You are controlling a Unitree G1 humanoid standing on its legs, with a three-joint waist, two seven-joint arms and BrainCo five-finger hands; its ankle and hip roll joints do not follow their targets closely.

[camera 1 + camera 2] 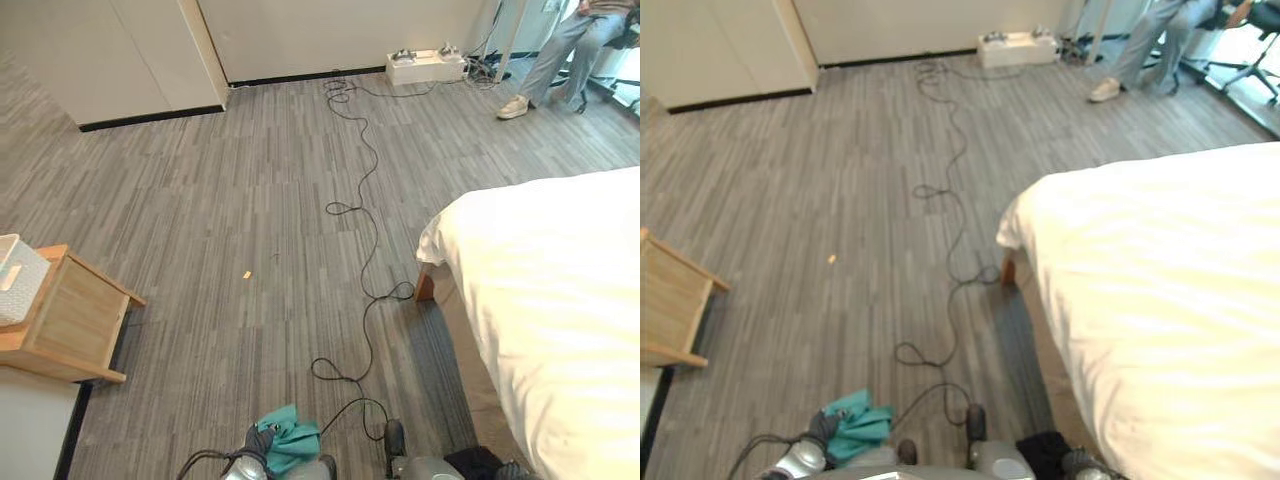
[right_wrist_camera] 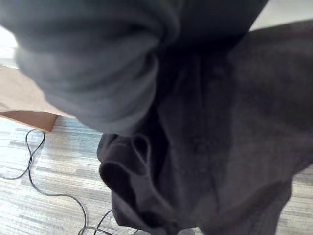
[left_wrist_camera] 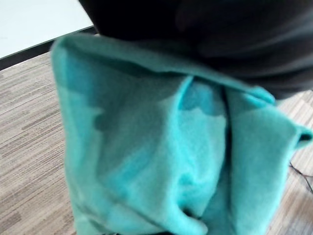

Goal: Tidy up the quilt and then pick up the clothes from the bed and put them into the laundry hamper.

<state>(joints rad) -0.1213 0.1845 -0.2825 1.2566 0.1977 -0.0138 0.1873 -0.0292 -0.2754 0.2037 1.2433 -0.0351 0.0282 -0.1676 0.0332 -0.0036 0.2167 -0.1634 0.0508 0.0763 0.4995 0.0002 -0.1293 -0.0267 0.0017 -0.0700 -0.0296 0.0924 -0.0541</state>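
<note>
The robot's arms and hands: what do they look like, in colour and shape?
The left arm and the right arm are smooth, rounded and silver-grey. The left hand has a dark cover over its back and wrist. Seen from very close in its own wrist view, the right hand shows a rounded dark grey cover.

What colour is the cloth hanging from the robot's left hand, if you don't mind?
Teal, a plain soft fleecy cloth; it shows best in the left wrist view.

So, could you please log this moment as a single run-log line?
left hand: shut on teal fleece garment | right hand: fingers hidden, dark grey garment hanging | white-quilted bed: no clothes visible
</note>
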